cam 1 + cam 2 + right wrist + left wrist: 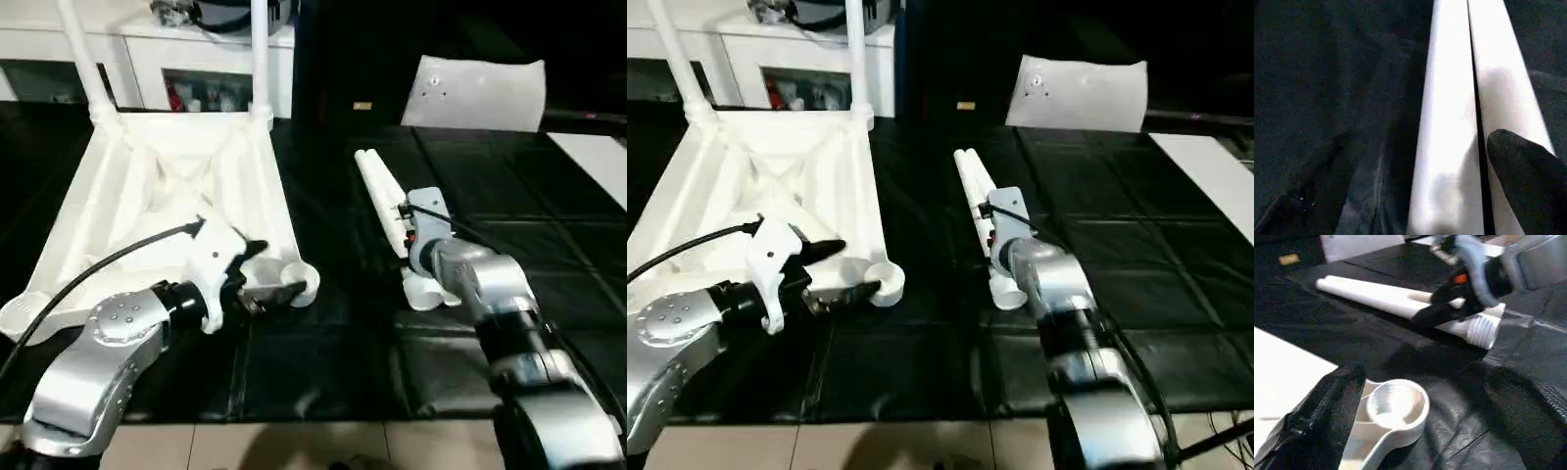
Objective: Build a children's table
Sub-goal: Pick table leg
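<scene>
Two loose legs (384,201) lie side by side on the black mat, long axes running away from the robot, threaded ends nearest it. The right gripper (409,233) is down on them, fingers spread astride one leg, not visibly clenched. The left gripper (263,277), fingers apart, sits at the tabletop's (167,196) near empty socket (302,279), well left of the legs.

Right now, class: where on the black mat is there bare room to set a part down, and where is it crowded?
Bare patches: the near strip of mat between the two arms, and the stretch right of the loose legs toward the white strip. Crowded: around the tabletop, its corner socket by the left end effector, and the right end effector.
</scene>
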You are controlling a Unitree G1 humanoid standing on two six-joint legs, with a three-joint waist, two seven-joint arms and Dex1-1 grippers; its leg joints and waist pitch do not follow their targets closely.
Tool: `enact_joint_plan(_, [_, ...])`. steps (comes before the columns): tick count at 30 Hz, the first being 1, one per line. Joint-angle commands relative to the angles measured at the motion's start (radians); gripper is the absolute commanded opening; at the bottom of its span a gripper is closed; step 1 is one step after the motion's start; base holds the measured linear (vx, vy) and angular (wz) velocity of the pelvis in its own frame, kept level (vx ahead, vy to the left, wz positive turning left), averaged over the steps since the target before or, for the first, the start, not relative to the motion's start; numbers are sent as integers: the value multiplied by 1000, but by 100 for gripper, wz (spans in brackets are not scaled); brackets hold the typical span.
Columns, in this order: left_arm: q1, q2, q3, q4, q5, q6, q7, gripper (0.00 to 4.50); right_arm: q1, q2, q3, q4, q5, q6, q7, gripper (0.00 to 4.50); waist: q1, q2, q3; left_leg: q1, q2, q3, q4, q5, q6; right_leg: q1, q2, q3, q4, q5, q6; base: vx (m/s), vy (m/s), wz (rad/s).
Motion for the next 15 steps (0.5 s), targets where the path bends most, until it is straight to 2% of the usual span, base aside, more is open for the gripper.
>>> enact_joint_plan(1, [-1,6,-8,-27,-11,16,-2,446,-27,2,-38,39,17,-7,-18,450,2,9,-65,-18,24,17,-72,-61,16,66,-53,42,-58,-141,-199,0,0,0])
enact_joint_plan(3, [0,7,-9,-32,-16,21,-2,446,-41,5,-50,63,26,-4,-20,450,3,9,-64,-17,24,19,-72,-34,26,68,-52,42,-55,-102,-211,0,0,0])
enact_joint_plan(5, [-1,14,-12,-35,-22,27,-5,446,-58,6,-57,89,35,-1,-7,450,2,10,-63,-17,26,19,-74,-42,29,68,-52,40,-55,-113,-217,0,0,0])
enact_joint_plan(8, [0,25,-12,-40,-27,34,-11,446,-104,-1,-50,133,35,118,10,450,-1,11,-56,-15,26,18,-77,-102,16,66,-50,38,-63,-202,-203,0,0,0])
enact_joint_plan(9, [0,26,-12,-41,-28,36,-11,446,-112,-1,-52,144,36,136,8,450,-2,11,-55,-13,26,18,-77,-127,9,63,-50,39,-67,-240,-193,0,0,0])
enact_joint_plan(11, [-1,27,-14,-43,-28,39,-12,446,-119,-2,-60,149,49,147,22,450,-1,12,-52,-9,27,18,-78,-165,-1,58,-52,39,-74,-302,-173,0,0,0])
enact_joint_plan(12, [-3,26,-15,-42,-29,40,-11,450,-128,-2,-71,156,57,167,22,420,0,10,-52,-10,27,16,-79,-179,-9,58,-52,39,-75,-332,-158,0,0,0])
enact_joint_plan(15, [-5,26,-19,-40,-30,38,-11,450,-138,-6,-72,171,58,170,26,407,0,8,-52,-10,28,16,-79,-180,-11,55,-53,38,-77,-348,-150,0,0,0])
